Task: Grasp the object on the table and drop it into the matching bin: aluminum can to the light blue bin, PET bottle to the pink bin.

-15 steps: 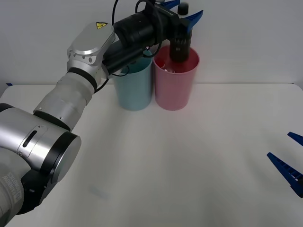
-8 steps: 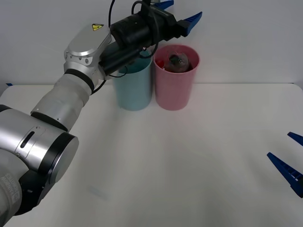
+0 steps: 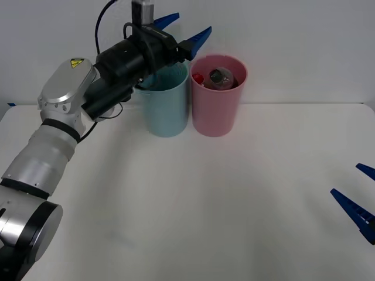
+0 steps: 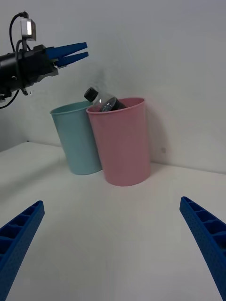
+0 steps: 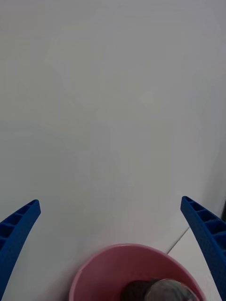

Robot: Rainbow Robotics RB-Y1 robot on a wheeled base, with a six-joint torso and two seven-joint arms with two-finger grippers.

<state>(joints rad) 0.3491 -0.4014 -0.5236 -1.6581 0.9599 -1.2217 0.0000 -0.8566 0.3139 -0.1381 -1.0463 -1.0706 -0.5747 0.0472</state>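
Resting tilted in pink bin (image 3: 218, 111), PET bottle (image 3: 221, 76) just below/beyond spread-apart, empty left gripper (image 3: 179, 30); looks light, slick, thin-walled — grip at mid-body label band. Right gripper (image 3: 357, 202) parked, fingers apart.

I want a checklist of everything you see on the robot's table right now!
Surface: white table, bare in front of the bins.
Job's things: PET bottle lies tilted inside the pink bin, black cap poking above the rim; light blue bin beside it, touching or nearly so.
Clutter: a red-capped item also in the pink bin.
Hands: left hand open, raised over the light blue bin; right hand open, low at the table's right edge.
Cables: black cable looping off the left arm.
Surroundings: plain white wall.
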